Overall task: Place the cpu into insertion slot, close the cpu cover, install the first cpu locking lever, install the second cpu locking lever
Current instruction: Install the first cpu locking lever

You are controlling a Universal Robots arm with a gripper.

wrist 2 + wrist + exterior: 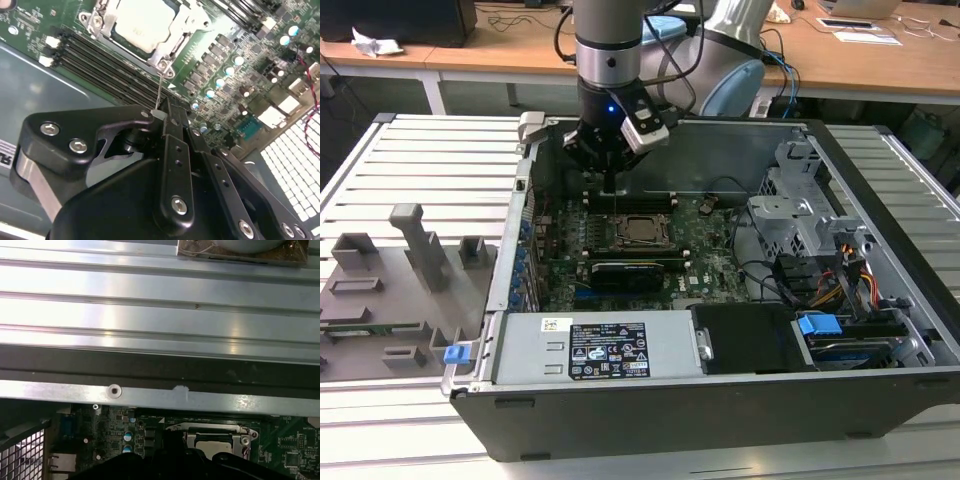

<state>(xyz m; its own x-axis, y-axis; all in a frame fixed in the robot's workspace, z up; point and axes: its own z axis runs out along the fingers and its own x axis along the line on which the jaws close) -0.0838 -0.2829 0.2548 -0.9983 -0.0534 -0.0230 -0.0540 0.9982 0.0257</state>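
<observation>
The cpu point(142, 22) lies in the insertion slot point(642, 229) on the green board, its pale metal face showing through the cpu cover point(182, 27), which lies flat over it. The cpu point(212, 445) and the cover point(210, 428) show in the first wrist view too. A thin wire locking lever point(159, 87) rises from the socket's corner to my gripper point(160, 112). The black fingers are shut on the lever's end. In the exterior view my gripper point(611, 180) hangs just behind the socket, over the memory slots.
Long black memory slots point(100, 55) run beside the socket. The open case's back wall point(160, 360) stands close behind the gripper. A black card point(625, 270) sits in front of the socket, a metal drive cage point(800, 215) to the exterior view's right, a grey parts fixture point(390, 290) outside to its left.
</observation>
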